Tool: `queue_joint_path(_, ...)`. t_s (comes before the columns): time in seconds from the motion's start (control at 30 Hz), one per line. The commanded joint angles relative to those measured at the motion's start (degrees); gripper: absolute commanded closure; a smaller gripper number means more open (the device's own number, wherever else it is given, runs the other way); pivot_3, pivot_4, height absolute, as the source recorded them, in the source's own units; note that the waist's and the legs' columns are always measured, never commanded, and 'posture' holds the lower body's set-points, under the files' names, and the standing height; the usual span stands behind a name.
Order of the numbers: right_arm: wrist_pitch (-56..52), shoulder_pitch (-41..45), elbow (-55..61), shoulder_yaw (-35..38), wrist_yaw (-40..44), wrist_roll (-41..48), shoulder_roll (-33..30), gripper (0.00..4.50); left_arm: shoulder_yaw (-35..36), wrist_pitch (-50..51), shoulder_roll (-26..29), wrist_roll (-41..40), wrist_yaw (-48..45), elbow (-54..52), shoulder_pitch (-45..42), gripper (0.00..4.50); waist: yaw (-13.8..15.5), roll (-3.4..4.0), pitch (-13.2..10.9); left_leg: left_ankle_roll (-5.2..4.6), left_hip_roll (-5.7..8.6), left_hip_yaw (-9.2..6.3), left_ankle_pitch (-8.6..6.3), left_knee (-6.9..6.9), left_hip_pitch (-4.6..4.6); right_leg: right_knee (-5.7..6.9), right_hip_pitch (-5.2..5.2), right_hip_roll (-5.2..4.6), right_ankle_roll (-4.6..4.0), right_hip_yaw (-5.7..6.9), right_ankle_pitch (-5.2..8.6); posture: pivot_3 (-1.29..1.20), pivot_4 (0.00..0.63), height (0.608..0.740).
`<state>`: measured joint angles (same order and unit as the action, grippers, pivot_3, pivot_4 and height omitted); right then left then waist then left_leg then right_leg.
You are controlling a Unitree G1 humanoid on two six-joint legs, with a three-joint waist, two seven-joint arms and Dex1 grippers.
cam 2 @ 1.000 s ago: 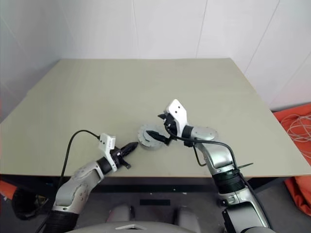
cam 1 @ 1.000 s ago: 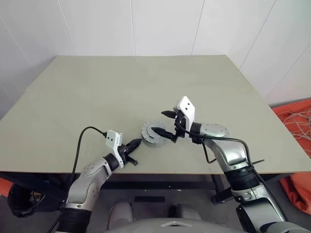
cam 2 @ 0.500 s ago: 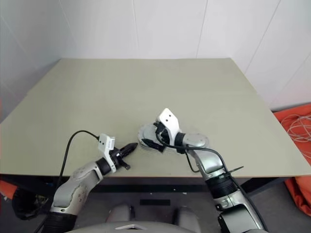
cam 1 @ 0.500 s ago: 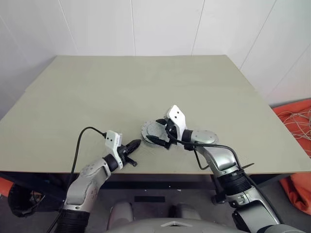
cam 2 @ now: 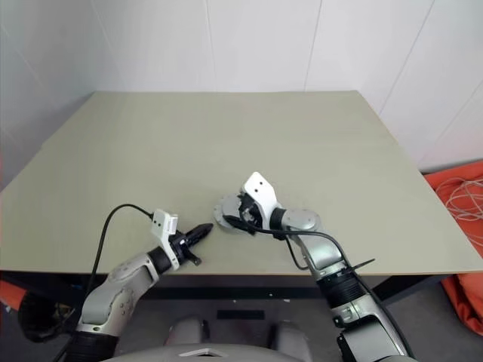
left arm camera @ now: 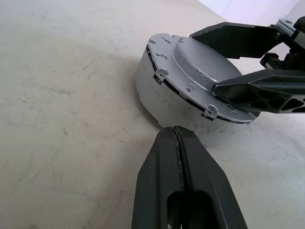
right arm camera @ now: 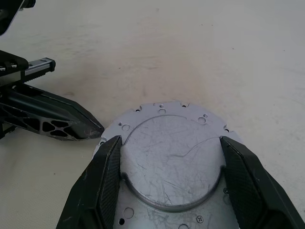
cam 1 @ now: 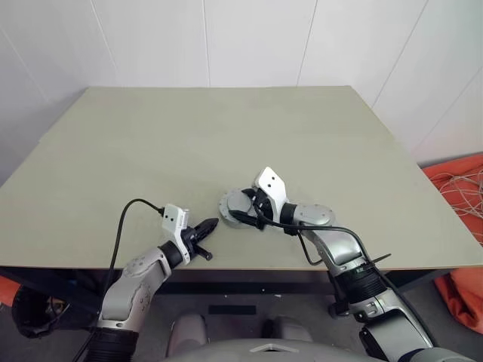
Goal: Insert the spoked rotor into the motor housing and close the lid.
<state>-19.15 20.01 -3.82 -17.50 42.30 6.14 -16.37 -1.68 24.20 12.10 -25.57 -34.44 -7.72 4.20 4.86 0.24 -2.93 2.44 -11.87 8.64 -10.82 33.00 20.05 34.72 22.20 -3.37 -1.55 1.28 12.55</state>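
The right gripper [right arm camera: 169,186] has its two black fingers spread wide, one on each side of the raised round boss of the lid [right arm camera: 172,157], which lies shut on the motor housing [left arm camera: 159,90]; whether the pads press the boss I cannot tell. The left gripper [left arm camera: 178,143] sits fully shut and empty, its tip just beside the housing wall on the table [cam 1: 151,143]. If the fingers squeeze off-centre, the puck could skid or the lid lift. I count two grippers, one housing, one lid.
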Motion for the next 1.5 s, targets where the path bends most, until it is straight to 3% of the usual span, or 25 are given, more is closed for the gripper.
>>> queue_joint_path(0.03, 0.4, 1.0, -0.8, 0.2, -0.5, -1.2, -0.4, 1.38, 1.3, -1.0, 0.9, -1.3, -1.1, -2.1, -1.1, 4.50, 0.0, 0.00, 0.0, 0.00, 0.00, 0.00, 0.00, 0.00, 0.00, 0.00, 0.00, 0.00, 0.00, 0.00, 0.00, 0.00, 0.000, 0.740)
queue_joint_path(0.3, 0.3, 1.6, -1.7, -0.8, 1.1, -1.9, -1.6, 1.38, 1.9, -0.3, 2.8, -2.2, -2.3, -2.0, -3.6, 4.50, -0.3, 0.00, 0.0, 0.00, 0.00, -0.01, 0.00, 0.00, -0.02, 0.01, -0.01, 0.00, 0.00, 0.00, 0.00, 0.00, 0.000, 0.740)
queue_joint_path(0.6, -7.0, 2.9, 1.1, -1.9, 1.7, -1.7, -2.2, 1.38, 0.4, 1.0, 2.6, -3.6, -3.2, -4.6, -4.9, 4.50, -0.3, 0.00, 0.0, 0.00, 0.00, -0.01, 0.00, 0.00, 0.00, 0.01, -0.02, -0.01, 0.00, -0.01, 0.00, 0.00, 0.000, 0.740)
queue_joint_path(1.0, -7.8, 3.5, 0.6, -2.7, 1.1, -2.3, -2.0, 1.38, -1.6, 7.3, 4.8, -7.3, -10.3, 0.3, -15.3, 4.50, -0.5, 0.03, 0.0, 0.02, 0.03, 0.00, 0.01, 0.00, -0.04, 0.04, -0.04, -0.01, -0.01, -0.02, -0.01, 0.00, 0.000, 0.740)
queue_joint_path(1.13, -7.6, 3.4, 0.6, -2.8, 0.7, -2.4, -1.9, 1.38, -0.9, 8.2, 6.2, -7.2, -12.3, 4.4, -18.3, 3.66, -0.7, 0.03, 0.0, 0.03, 0.04, 0.00, 0.02, 0.00, -0.03, 0.04, -0.03, 0.00, -0.02, -0.02, -0.01, 0.00, 0.000, 0.740)
queue_joint_path(1.4, -7.6, 3.2, 1.0, -3.0, 0.0, -2.4, -1.4, 1.38, -1.4, 4.9, 8.8, -2.0, -13.9, 14.4, -22.9, 1.02, -0.8, 0.03, 0.0, 0.04, 0.04, -0.01, 0.02, 0.00, -0.06, 0.04, -0.06, -0.01, -0.02, -0.01, -0.01, 0.00, 0.000, 0.740)
queue_joint_path(1.5, -7.7, 3.1, 1.1, -3.1, -0.1, -2.3, -1.3, 1.38, -1.7, 3.8, 8.9, -0.9, -15.2, 16.5, -24.3, 1.02, -0.8, 0.03, 0.0, 0.05, 0.04, -0.01, 0.03, 0.00, -0.05, 0.05, -0.05, 0.00, -0.03, -0.01, -0.02, 0.00, 0.000, 0.740)
